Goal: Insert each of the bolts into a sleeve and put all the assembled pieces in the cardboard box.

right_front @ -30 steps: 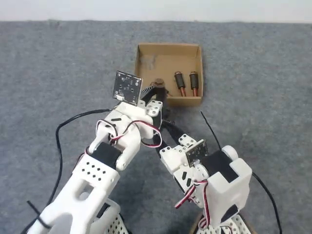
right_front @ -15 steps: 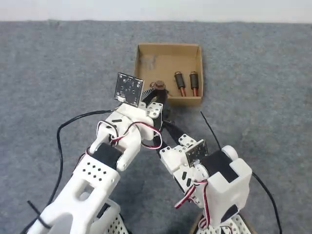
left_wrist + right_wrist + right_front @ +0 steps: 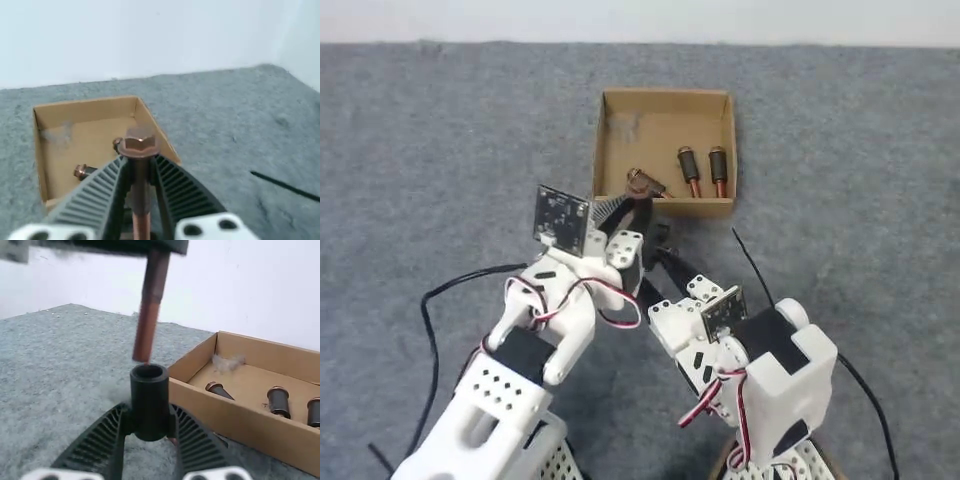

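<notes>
My left gripper [image 3: 139,161] is shut on a copper bolt [image 3: 139,145], hex head up and shaft hanging down. In the right wrist view the bolt's shaft [image 3: 150,310] hangs just above the mouth of a black sleeve [image 3: 148,397]. My right gripper [image 3: 148,416] is shut on that sleeve and holds it upright. In the high view the left gripper [image 3: 626,206] sits just in front of the cardboard box [image 3: 665,95], and the right gripper shows beside it. Two assembled pieces [image 3: 689,170] [image 3: 718,170] lie in the box; a third piece [image 3: 220,389] lies near its front wall.
Grey carpet covers the table. A thin black cable [image 3: 750,262] lies to the right of the arms, in front of the box's right corner. A white wall stands behind the box. Both arm bases crowd the near edge.
The left arm has drawn back from the box toward the near side, carrying the bolt with it. The right arm has kept still.
</notes>
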Robot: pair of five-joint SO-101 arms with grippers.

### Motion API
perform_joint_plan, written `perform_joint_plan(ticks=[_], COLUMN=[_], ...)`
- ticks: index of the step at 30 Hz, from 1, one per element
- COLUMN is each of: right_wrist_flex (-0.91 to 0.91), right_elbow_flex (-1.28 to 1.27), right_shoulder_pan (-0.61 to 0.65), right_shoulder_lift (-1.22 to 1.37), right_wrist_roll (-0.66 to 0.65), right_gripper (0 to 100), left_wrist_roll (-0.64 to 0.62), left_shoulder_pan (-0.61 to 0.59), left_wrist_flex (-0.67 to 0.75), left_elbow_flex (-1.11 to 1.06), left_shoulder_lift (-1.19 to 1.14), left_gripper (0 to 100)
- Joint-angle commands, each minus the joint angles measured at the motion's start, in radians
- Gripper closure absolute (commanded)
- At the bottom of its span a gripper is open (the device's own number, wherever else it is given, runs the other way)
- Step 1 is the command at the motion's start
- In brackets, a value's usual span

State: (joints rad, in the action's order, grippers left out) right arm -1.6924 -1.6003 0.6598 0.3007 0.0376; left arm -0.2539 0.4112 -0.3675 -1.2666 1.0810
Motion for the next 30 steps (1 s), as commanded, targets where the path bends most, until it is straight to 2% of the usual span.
perform_joint_plan(ticks=[1,5,12,22,30], right_wrist_flex=[0.005,0.002,-0.002,-0.002,-0.002], right_elbow_flex=[-0.015,-0.02,-0.021,-0.014,-0.014], right_shoulder_pan=[-0.012,-0.012,-0.018,-0.054,-0.056], right_shoulder_lift=[-0.004,-0.004,-0.004,-0.012,-0.012], right_wrist_roll=[-0.009,-0.009,-0.009,-0.008,-0.009], right_gripper=[99.1,99.1,99.1,99.1,99.1], left_wrist_roll=[0.009,0.011,0.011,0.012,0.015], left_shoulder_pan=[0.026,0.028,0.026,0.034,0.049], left_wrist_flex=[0.04,0.06,0.264,0.184,0.183], left_elbow_flex=[0.012,0.007,-0.12,-0.148,-0.205], left_shoulder_lift=[0.044,0.044,0.044,0.051,0.052], left_gripper=[99,99,99,99,99])
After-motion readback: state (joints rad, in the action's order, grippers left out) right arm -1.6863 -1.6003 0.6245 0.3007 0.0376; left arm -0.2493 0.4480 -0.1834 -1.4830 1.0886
